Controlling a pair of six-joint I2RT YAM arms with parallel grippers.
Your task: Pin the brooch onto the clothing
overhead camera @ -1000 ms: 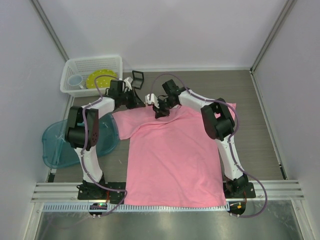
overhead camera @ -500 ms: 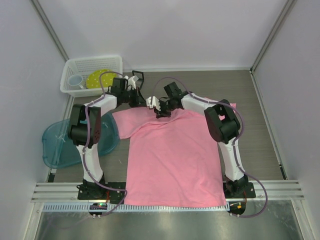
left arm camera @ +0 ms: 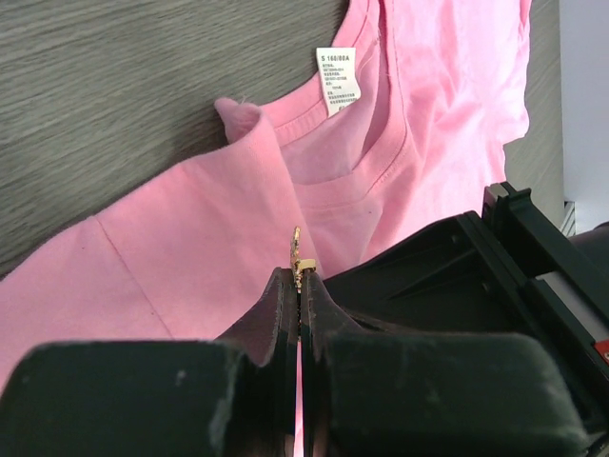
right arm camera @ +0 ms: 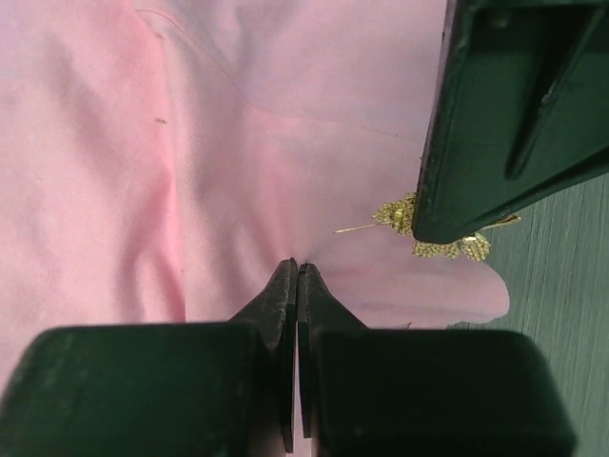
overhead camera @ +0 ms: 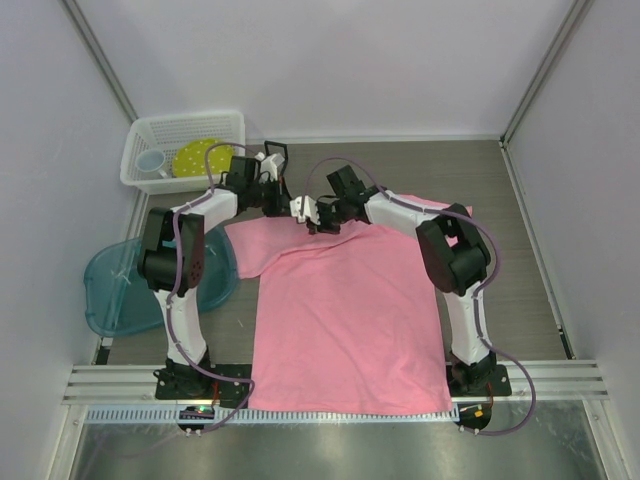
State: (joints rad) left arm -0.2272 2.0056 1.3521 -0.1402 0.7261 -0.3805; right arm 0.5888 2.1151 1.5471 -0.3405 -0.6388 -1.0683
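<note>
Looking at a grey table (overhead camera: 520,200) with a pink T-shirt (overhead camera: 350,310) spread flat, collar at the far end. Can see both arms reaching in to that collar. Got the jaws of the right arm (overhead camera: 400,208) clenched on a pinch of shirt fabric. Got the jaws of the left arm (overhead camera: 205,204) grasping the gold brooch (right arm camera: 447,248) edge-on, just beside that pinch, near the neckline. Can't tell about pin touching cloth.

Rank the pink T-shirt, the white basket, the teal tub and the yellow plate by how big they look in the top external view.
Largest to smallest:
1. pink T-shirt
2. teal tub, though the left arm hides part of it
3. white basket
4. yellow plate, lying inside the basket
</note>
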